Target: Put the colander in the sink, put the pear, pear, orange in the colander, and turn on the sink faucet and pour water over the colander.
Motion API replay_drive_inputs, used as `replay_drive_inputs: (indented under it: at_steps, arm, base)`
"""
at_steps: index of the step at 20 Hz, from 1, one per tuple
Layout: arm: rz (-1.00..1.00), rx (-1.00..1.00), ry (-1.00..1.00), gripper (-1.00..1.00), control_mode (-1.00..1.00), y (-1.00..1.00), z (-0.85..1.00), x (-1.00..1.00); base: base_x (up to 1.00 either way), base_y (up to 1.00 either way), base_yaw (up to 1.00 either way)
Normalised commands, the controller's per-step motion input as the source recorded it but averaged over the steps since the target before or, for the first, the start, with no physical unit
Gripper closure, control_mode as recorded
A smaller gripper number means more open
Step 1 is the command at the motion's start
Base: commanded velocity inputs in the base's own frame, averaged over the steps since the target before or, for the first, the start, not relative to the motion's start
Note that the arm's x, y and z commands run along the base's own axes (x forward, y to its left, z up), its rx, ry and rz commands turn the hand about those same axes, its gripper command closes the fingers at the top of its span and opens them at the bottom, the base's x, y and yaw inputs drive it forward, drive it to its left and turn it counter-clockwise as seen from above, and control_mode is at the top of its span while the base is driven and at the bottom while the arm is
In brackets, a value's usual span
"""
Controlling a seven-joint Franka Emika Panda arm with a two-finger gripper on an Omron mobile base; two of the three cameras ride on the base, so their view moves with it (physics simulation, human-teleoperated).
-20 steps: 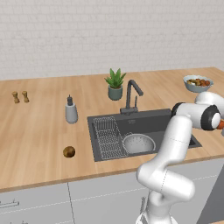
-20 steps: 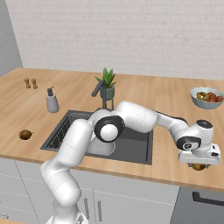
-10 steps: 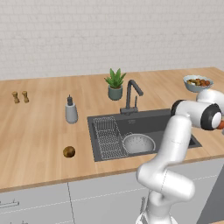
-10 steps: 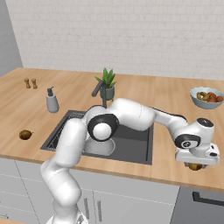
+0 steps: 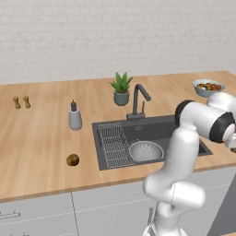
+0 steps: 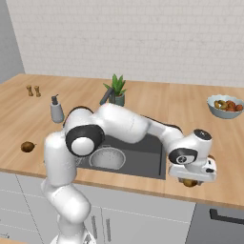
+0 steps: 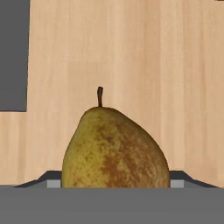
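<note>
A yellowish-brown pear (image 7: 114, 151) with a short stem sits between the jaws of my gripper (image 6: 191, 178), which is shut on it low over the wooden counter's front edge, right of the sink (image 6: 151, 157). The pear (image 6: 189, 183) peeks out under the hand. The silver perforated colander (image 5: 145, 151) lies in the sink, holding nothing I can see. A second pear (image 5: 72, 160) rests on the counter left of the sink. The dark faucet (image 5: 137, 99) stands behind the basin with no water running.
A wire rack (image 5: 113, 144) fills the sink's left side. A pale bowl (image 6: 226, 106) of mixed fruit, some red-orange, stands at the back right. A soap dispenser (image 5: 74, 118), a potted plant (image 5: 121, 89) and two small shakers (image 5: 21, 102) stand along the back.
The hand has shifted left toward the sink, and the pear has moved with it. The jaws stand the same.
</note>
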Motion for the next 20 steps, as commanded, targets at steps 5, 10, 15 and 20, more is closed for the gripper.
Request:
replay_drive_inputs:
  at_steps: [5,10,15,20]
  arm:
    - [0.04,0.02,0.00,1.00,-1.00,0.99,-0.02,0.06]
    - [0.03,0.01,0.00,1.00,-1.00,1.00,-0.02,0.02]
    - [0.06,0.10,0.00,1.00,-1.00,0.78,0.03,0.17]
    - [0.04,0.14,0.00,1.00,-1.00,0.52,0.15,0.67]
  base:
    - [0.00,0.00,0.00]
    - [0.00,0.00,0.00]
    - [0.00,0.00,0.00]
    - [0.00,0.00,0.00]
